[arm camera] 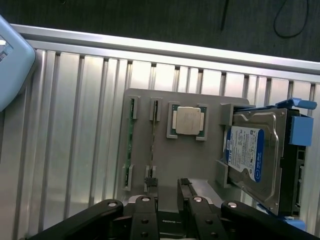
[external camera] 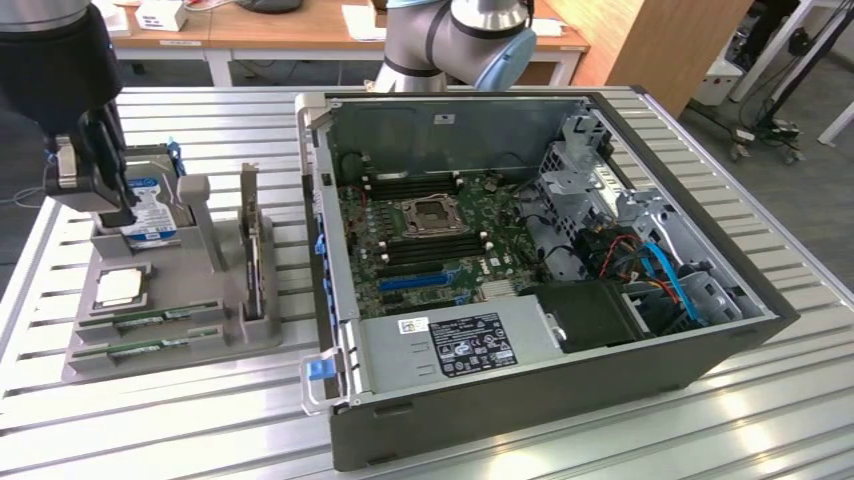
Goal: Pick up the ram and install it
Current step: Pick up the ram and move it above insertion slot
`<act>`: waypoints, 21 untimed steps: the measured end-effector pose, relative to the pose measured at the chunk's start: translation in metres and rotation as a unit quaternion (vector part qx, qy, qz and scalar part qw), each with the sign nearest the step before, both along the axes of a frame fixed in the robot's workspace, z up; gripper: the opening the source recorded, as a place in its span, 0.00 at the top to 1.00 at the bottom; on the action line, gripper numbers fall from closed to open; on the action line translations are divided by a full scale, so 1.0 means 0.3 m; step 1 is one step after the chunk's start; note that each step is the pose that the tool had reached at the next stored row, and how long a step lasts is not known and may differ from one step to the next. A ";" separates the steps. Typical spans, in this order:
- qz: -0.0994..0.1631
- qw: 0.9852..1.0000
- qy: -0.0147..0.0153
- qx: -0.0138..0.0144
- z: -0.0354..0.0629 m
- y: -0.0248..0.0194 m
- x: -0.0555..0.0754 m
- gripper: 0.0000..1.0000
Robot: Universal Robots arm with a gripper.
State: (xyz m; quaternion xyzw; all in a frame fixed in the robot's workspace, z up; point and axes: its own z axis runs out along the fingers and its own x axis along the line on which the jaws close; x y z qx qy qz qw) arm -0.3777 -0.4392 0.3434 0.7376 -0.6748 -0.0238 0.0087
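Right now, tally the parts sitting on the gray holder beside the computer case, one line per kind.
Memory sticks: 2
Processor chip: 1
Hard drive: 1
Expansion card: 1
Total: 5

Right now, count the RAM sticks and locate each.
2. Both lie parallel in the grey holder, at the exterior view's left of the case: one ram beside the processor chip, the other ram at the holder's outer edge. None seems hidden.
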 end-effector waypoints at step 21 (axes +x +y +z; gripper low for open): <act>0.000 1.000 0.000 0.000 -0.037 -0.028 -0.005 0.71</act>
